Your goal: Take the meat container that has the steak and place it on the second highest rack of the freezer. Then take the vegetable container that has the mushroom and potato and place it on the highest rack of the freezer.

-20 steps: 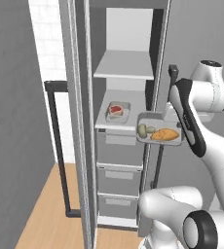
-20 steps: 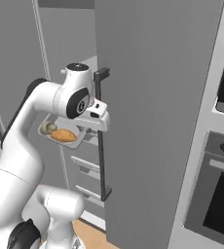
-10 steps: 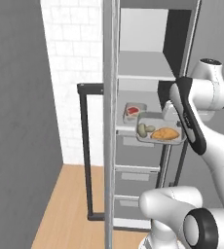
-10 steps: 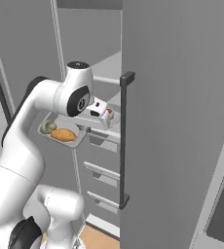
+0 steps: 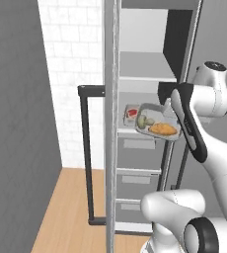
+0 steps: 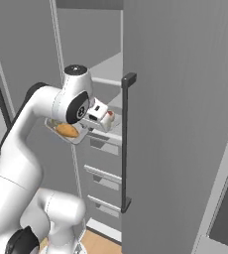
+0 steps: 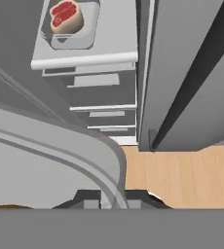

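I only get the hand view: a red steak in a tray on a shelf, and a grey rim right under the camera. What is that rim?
Observer: It's the rim of the vegetable container, which the gripper grips by that edge, out in front of the freezer shelves.
Operator: Anything in it?
Observer: Yes, the orange-brown potato and a small pale mushroom beside it.
Operator: Where is it compared with the steak?
Observer: In the left base view it hangs just in front of the meat container with the steak, at about the same height.
Operator: Is there a shelf above?
Observer: Yes, a bare top rack sits above the steak's shelf.
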Controlling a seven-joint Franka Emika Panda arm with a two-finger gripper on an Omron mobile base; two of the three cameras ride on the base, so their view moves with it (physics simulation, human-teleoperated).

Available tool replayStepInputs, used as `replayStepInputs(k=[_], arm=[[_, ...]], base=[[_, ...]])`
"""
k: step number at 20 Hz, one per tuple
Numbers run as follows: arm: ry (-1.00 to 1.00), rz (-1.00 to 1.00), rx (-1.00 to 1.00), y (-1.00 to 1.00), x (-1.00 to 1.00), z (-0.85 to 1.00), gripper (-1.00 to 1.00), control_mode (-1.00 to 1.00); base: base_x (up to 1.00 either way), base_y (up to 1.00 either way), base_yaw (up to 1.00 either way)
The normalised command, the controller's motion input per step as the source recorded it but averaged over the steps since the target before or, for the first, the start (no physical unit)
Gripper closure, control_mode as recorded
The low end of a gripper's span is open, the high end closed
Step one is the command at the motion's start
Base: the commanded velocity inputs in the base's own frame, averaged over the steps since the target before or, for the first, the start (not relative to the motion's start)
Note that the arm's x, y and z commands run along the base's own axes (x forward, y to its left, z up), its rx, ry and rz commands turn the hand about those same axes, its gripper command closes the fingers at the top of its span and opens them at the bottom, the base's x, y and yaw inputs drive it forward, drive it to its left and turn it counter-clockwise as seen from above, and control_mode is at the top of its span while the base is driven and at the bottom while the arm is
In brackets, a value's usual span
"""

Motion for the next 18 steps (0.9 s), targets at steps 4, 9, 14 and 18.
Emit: replayStepInputs(k=[4,9,14,18], arm=[[-0.24,-0.30,0.01,0.02,0.63,0.33,1.00,-1.00],[-0.26,-0.27,0.13,0.00,0.10,0.68,1.00,-1.00],[-0.18,-0.36,0.26,0.09,0.36,0.19,1.00,-1.00],[-0.20,-0.41,0.22,0.16,0.37,0.11,1.00,-1.00]], base=[[0.00,0.00,0.00],[0.00,0.00,0.00],[0.00,0.00,0.00],[0.00,0.00,0.00]])
